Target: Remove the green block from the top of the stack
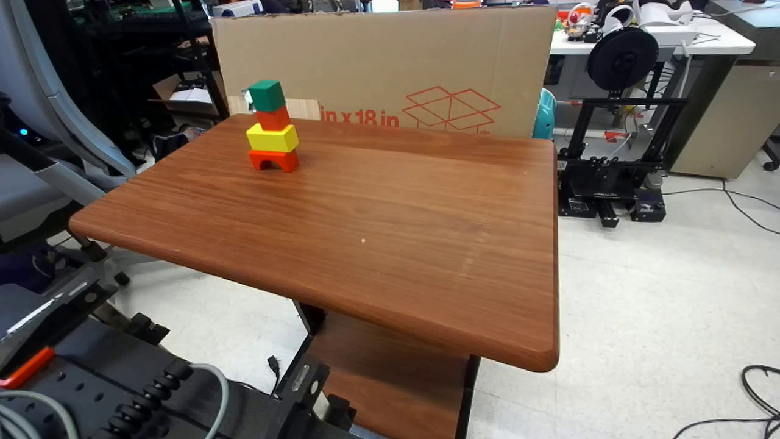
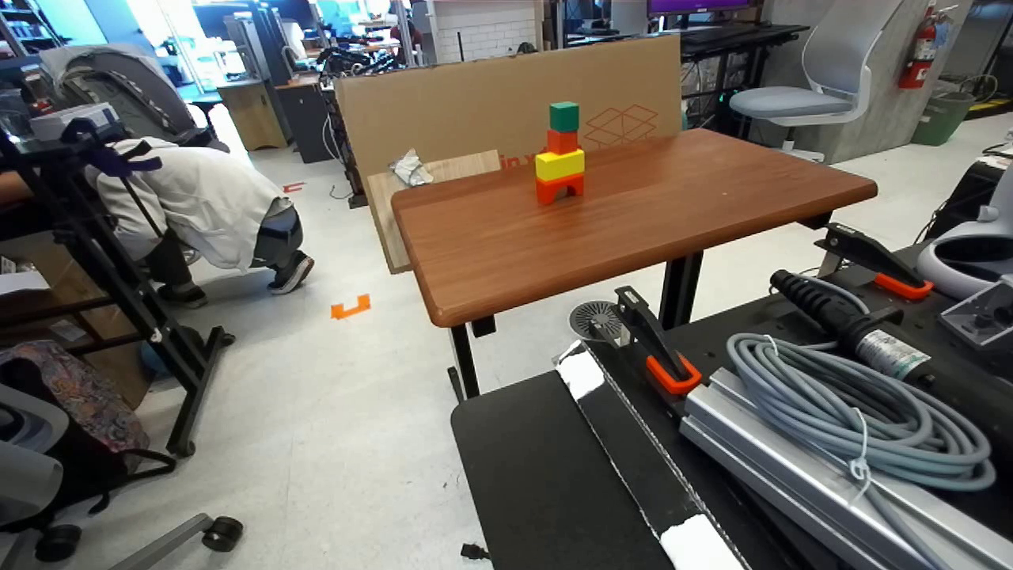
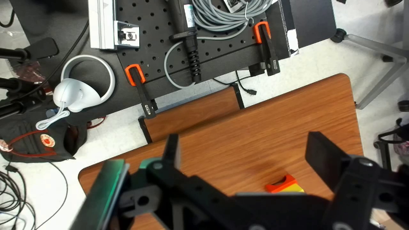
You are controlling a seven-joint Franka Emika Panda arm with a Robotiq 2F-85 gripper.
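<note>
Presently, exterior view, left to right: a grey office chair (image 1: 27,198) stands beside the wooden bench (image 1: 390,225). Next, the stack (image 1: 272,132) is upright near the bench's far left corner; order from base up: red arch (image 1: 274,156), yellow block (image 1: 272,142), red block (image 1: 274,119), green block (image 1: 266,96). The green block sits on top, resting on the red block, in both exterior views. Behind the far edge rises a large cardboard panel (image 1: 372,67) with red print; further right, a black 3D printer (image 1: 612,167).

In an exterior view, a person (image 2: 198,198) in a pale top crouches at left, well apart from the bench; a red fire extinguisher (image 2: 920,59) shows at far right.

Wrist view: a dark backpack (image 3: 28,145) at left, then the claw (image 3: 244,145), spread wide, black fingers (image 3: 324,156) well apart. Past it, toward the right, the red arch and a strip of the yellow block show; the claw's body hides the rest of the stack.
</note>
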